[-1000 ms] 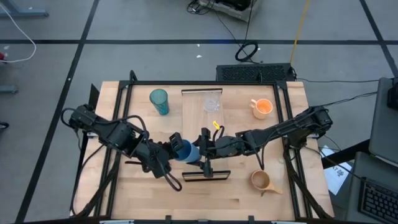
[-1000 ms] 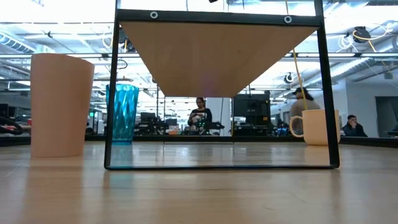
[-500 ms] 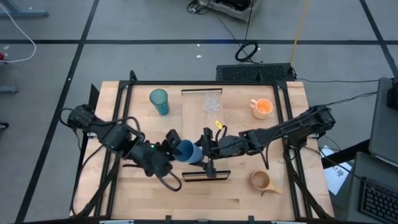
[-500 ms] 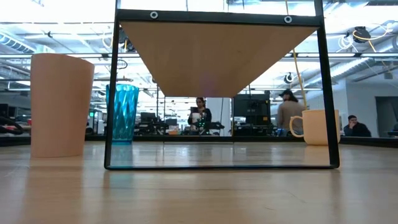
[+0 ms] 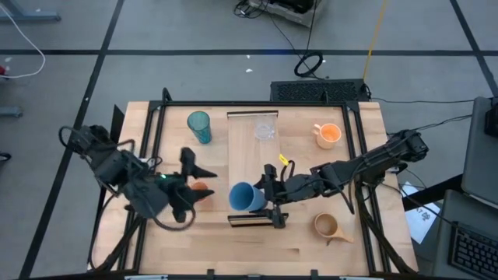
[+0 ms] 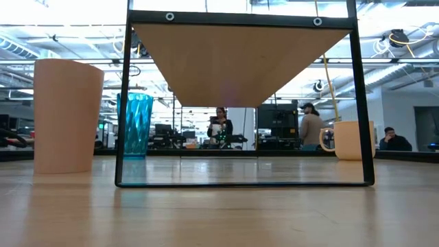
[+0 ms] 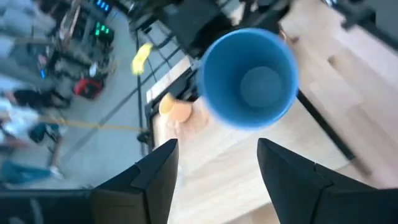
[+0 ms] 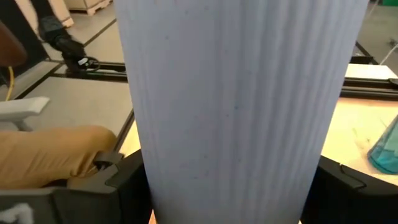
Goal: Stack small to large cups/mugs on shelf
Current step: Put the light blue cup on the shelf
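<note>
High view shows the right gripper [image 5: 261, 198] fingers clamped around the blue cup [image 5: 244, 197] above the shelf [image 5: 254, 167], while the left gripper [image 5: 204, 180] fingers spread wide, holding nothing.

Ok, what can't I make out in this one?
- Small orange cup: high view, mostly covered by the open left claw.
- Whether the blue cup rests on the shelf: in the right wrist view the cup, gripped by the right claw, fills the picture; the low view shows only the shelf's underside.
</note>
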Motion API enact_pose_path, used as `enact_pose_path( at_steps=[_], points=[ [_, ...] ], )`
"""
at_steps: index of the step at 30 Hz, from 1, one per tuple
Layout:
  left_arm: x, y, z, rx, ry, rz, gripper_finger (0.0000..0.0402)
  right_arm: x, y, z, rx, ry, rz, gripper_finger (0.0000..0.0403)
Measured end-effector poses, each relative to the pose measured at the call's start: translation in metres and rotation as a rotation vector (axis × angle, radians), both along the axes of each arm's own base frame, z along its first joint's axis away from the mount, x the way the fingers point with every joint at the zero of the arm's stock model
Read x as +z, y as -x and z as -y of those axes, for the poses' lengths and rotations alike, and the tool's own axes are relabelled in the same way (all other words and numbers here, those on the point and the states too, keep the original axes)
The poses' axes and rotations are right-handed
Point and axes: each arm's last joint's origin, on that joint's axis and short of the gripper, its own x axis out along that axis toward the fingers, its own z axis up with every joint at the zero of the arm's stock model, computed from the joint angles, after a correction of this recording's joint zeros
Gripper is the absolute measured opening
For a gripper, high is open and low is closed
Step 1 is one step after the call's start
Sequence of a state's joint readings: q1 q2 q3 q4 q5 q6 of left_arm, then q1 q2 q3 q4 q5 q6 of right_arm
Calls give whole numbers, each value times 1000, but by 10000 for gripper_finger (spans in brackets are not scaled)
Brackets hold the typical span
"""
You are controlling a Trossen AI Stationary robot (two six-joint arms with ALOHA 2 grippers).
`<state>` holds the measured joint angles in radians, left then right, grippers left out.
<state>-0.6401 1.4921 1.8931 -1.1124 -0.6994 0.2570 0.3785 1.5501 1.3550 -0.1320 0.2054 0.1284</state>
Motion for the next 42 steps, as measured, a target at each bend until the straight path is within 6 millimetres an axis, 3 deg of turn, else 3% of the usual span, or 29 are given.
enact_pose_path(
  at_steps=[7, 18, 26, 36, 42],
  points=[
    [-1, 18, -12, 147, 133, -3, 223, -28, 12, 2, 8, -20, 65, 286],
    [-48, 19, -17, 386, 122, 34, 223, -54, 48, 18, 28, 2, 286, 286],
    [-75, 13, -12, 434, 136, 38, 223, -87, 70, 38, -5, 18, 358, 286],
    [-80, 8, -10, 443, 124, 87, 223, -118, 90, 50, -13, 35, 414, 286],
    [-79, 8, -10, 450, 115, 102, 223, -125, 89, 55, 71, 13, 392, 286]
  ],
)
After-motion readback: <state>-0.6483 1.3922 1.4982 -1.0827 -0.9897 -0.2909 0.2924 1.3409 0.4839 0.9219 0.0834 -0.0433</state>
